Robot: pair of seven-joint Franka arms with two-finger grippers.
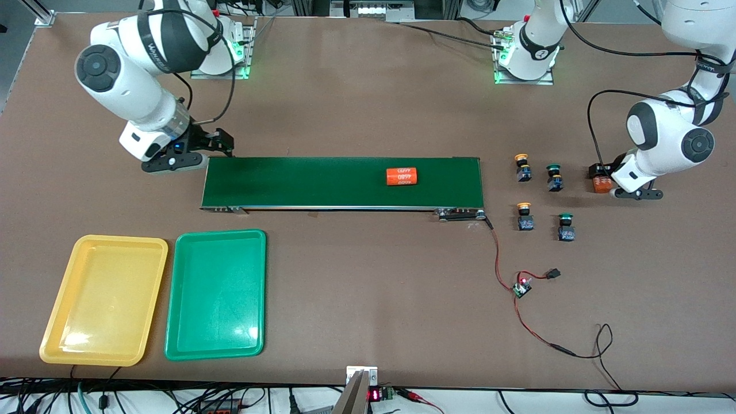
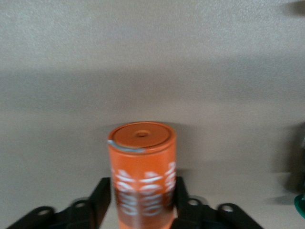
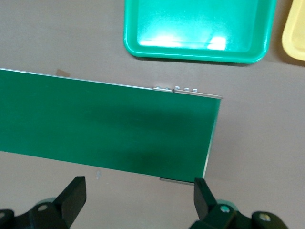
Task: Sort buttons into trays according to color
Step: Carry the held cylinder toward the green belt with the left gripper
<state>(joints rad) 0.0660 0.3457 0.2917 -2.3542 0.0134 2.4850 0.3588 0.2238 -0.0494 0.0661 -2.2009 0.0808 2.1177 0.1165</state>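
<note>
A: Item one, your left hand (image 2: 143, 200). State?

B: Low at the left arm's end of the table (image 1: 368, 86), fingers (image 2: 100, 198) pinching an upright orange cylinder (image 2: 142, 171). Only your left wrist view shows both pads against its sides; the front view gives just an orange patch (image 1: 602, 184) beside the wrist.

A: Item two, your right hand (image 3: 138, 195)?

B: Spread wide, holding nothing, over the conveyor belt (image 3: 105, 129) at its end toward the right arm. It is moving. Its wrist view shows the green tray (image 3: 195, 28) and a corner of the yellow tray (image 3: 295, 33) past the belt.

A: Buttons?

B: Four, visible clearly only from the front, standing between your left hand and the belt: yellow-capped buttons (image 1: 522, 167) (image 1: 524, 215), green-capped buttons (image 1: 554, 177) (image 1: 566, 226) nearer the hand. Both trays hold none.

A: Remainder?

B: A second orange cylinder (image 1: 401, 176) lying on the belt.
</note>
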